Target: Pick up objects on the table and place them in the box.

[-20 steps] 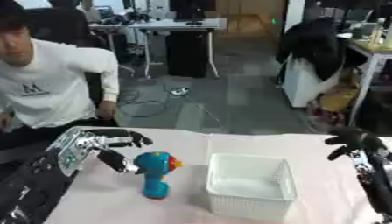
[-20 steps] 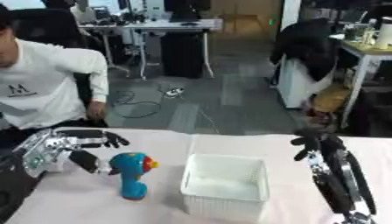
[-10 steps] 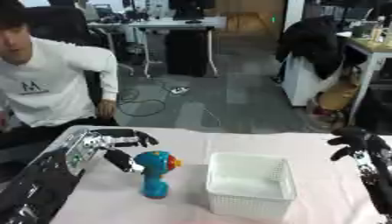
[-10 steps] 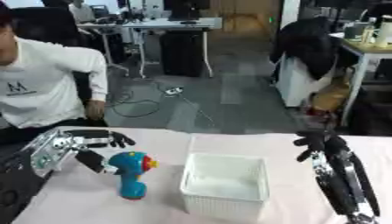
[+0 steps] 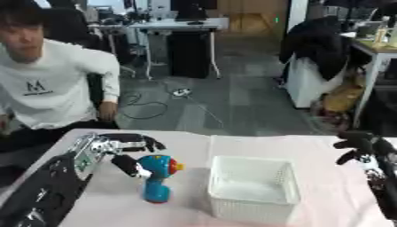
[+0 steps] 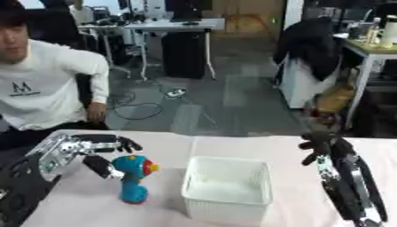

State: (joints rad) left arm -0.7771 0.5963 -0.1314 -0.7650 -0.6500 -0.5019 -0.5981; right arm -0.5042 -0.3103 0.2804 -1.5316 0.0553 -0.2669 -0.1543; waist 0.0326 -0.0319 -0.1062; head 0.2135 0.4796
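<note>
A blue toy drill (image 5: 157, 176) with a red and yellow tip stands upright on the pink table (image 5: 194, 144), left of a white mesh box (image 5: 251, 188). My left hand (image 5: 113, 148) hovers just left of the toy's head, open, with fingers stretched above it and the thumb beside it; it does not hold the toy. My right hand (image 6: 327, 147) is raised at the table's right side, right of the box, fingers relaxed and holding nothing. I see nothing inside the box.
A person in a white shirt sits at the table's far left edge. Beyond the table lie an office floor with cables, desks and a chair draped in dark clothing.
My left hand has edged a little closer to the toy drill's head. The right hand has barely shifted.
</note>
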